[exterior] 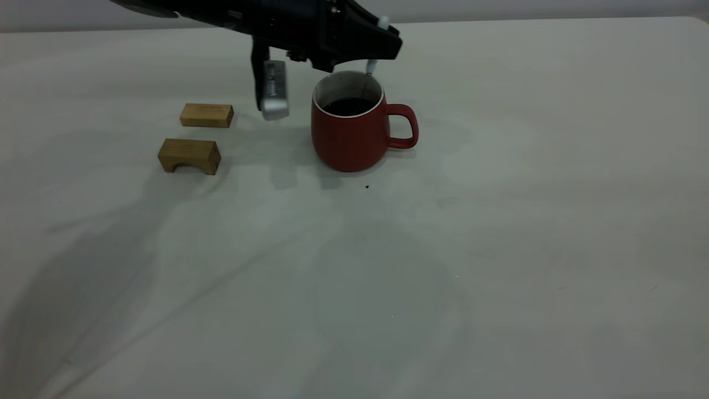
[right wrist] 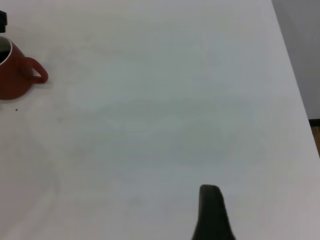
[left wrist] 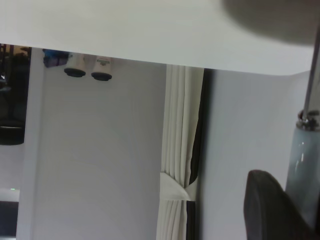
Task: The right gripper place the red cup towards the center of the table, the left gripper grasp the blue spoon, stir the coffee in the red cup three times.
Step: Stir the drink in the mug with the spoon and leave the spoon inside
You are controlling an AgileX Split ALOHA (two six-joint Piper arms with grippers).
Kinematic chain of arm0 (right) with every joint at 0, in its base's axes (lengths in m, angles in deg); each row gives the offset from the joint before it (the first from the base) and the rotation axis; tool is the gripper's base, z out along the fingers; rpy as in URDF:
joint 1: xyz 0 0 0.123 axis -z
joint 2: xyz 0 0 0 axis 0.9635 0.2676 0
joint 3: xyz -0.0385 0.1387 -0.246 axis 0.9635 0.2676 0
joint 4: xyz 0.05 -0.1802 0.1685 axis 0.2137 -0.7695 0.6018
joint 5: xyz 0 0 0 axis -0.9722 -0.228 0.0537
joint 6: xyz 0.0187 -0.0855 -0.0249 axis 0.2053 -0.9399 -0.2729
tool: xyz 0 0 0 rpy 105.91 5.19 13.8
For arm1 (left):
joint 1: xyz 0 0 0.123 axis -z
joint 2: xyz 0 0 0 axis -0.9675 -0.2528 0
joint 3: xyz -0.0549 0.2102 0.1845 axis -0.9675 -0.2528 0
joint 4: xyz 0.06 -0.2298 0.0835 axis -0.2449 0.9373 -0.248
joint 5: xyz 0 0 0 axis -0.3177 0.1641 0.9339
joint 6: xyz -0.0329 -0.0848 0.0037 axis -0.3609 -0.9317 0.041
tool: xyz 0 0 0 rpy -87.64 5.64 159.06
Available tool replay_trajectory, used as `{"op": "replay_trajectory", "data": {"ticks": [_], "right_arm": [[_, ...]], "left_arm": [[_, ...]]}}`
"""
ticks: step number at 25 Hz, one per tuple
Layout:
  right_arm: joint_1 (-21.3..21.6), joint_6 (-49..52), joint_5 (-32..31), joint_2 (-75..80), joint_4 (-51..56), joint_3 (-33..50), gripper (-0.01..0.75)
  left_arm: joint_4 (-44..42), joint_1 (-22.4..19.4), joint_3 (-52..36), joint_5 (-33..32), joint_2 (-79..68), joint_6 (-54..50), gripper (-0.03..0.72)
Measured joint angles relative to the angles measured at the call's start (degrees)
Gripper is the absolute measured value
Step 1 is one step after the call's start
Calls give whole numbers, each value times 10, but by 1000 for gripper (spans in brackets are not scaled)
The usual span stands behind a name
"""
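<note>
The red cup [exterior: 349, 138] stands upright near the middle of the table [exterior: 443, 277], handle pointing right, with dark coffee [exterior: 348, 105] inside. My left gripper [exterior: 382, 47] hovers just above the cup's far rim, shut on the blue spoon [exterior: 370, 67], whose metal neck dips down into the cup. In the left wrist view the pale blue handle [left wrist: 302, 160] sits against one dark finger [left wrist: 270, 210]. The spoon's bowl is hidden inside the cup. My right gripper [right wrist: 212, 220] stays parked far to the right, well away from the cup [right wrist: 12, 75], and is out of the exterior view.
Two small wooden blocks lie left of the cup: a flat one [exterior: 206, 115] and an arched one [exterior: 189, 155]. A silver-grey part [exterior: 274, 91] of the left arm hangs between the blocks and the cup. The table's right edge [right wrist: 295, 85] runs near the right arm.
</note>
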Motion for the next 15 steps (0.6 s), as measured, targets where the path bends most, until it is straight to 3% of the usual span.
{"op": "replay_trajectory", "data": {"ticks": [4, 7, 13, 15], "right_arm": [[0, 0, 0, 0, 0, 0, 582], [0, 0, 0, 0, 0, 0, 582], [0, 0, 0, 0, 0, 0, 582], [0, 0, 0, 0, 0, 0, 582]], "left_arm": [[-35, -15, 0, -4, 0, -1, 144], [-58, -21, 0, -4, 0, -1, 199], [-126, -21, 0, -7, 24, 31, 505], [-162, -21, 0, -8, 48, 53, 567]]}}
